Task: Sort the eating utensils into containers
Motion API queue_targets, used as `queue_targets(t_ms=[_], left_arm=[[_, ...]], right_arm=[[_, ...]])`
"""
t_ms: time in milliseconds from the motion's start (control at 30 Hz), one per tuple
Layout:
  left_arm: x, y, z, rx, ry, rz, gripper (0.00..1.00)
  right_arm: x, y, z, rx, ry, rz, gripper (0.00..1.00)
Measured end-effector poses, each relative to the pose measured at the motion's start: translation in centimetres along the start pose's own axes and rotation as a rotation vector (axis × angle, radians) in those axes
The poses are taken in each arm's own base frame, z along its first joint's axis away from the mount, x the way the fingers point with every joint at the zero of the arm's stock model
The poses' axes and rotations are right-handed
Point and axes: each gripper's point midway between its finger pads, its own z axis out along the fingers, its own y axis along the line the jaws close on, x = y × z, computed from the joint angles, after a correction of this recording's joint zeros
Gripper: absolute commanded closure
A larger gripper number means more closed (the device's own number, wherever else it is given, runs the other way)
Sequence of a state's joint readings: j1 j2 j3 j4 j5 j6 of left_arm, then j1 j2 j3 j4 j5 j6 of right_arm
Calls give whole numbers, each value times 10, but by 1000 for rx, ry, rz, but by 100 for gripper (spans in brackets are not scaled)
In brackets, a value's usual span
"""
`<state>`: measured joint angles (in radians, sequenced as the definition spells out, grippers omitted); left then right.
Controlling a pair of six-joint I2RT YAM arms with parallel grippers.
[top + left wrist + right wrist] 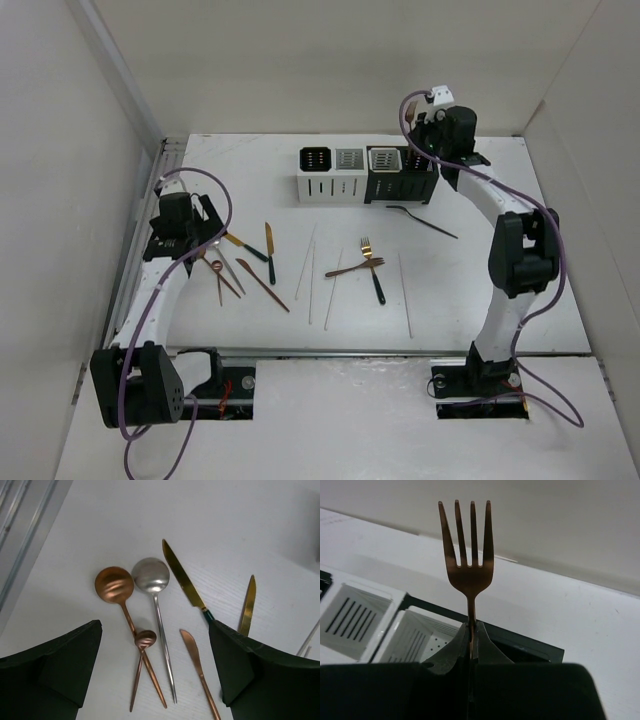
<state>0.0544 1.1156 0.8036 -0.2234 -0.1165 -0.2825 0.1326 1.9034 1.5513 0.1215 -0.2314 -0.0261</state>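
- The right jaws are pressed together on the thin neck of a copper fork (468, 575). It stands upright with its tines up, and its handle is hidden below the pinch.
- Just under the fork in the wrist view are a slotted white container (415, 635) and the dark rim of a black container (530, 650). Which compartment the fork stands over cannot be told.
- From above, the right wrist covers the right end of the black pair (400, 175).
- The left jaws are spread wide and pinch nothing.
- Framed between them are a large copper spoon (114, 585) and a silver spoon (151, 575), their bowls side by side. A small copper spoon (145, 639) crosses the large one's handle.
- A copper knife (192, 652) is cut off at the bottom edge of the frame.
- A gold knife (182, 580) runs its dark handle behind the right-hand jaw, as does a second gold knife (247, 605).
- At centre table (500, 300), a gold fork (372, 270) lies crossed by a copper piece too small to identify.
- Thin white chopsticks (307, 262) lie beside them.
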Motion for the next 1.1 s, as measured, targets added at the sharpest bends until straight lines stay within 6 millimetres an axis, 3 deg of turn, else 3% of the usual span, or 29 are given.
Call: queue_targets(t_ms=[100,200,267,300,333,433,467,533,633,800,933,1100], left_arm=[[14,3,0,-7,61,13,15],[26,5,0,-10,113,31,17],[30,6,0,-11,136,43,17],[31,5,0,-9,144,51,19],[31,5,-1,-4,151,59,20],[28,2,0,7,177,92,23],[27,1,2,8,190,107,26],[25,-1,8,6,227,136,28],[31,1,20,-6,300,193,30],[57,14,28,-51,424,235,42],[61,28,28,-84,462,174,51],[71,43,35,-117,536,52,52]], right_arm=[[19,-7,8,29,34,-2,100],[26,-12,8,51,36,-7,100],[33,-14,6,62,40,-13,92],[39,-15,5,67,52,-13,84],[45,-15,4,73,62,-12,67],[60,-16,-2,88,96,-12,55],[64,-15,-5,90,106,-12,44],[65,-14,-13,97,111,-10,0],[52,-9,-28,105,88,-25,0],[11,0,-53,120,2,-43,0],[-22,11,-74,128,-68,-56,0],[-54,23,-94,128,-142,-68,0]])
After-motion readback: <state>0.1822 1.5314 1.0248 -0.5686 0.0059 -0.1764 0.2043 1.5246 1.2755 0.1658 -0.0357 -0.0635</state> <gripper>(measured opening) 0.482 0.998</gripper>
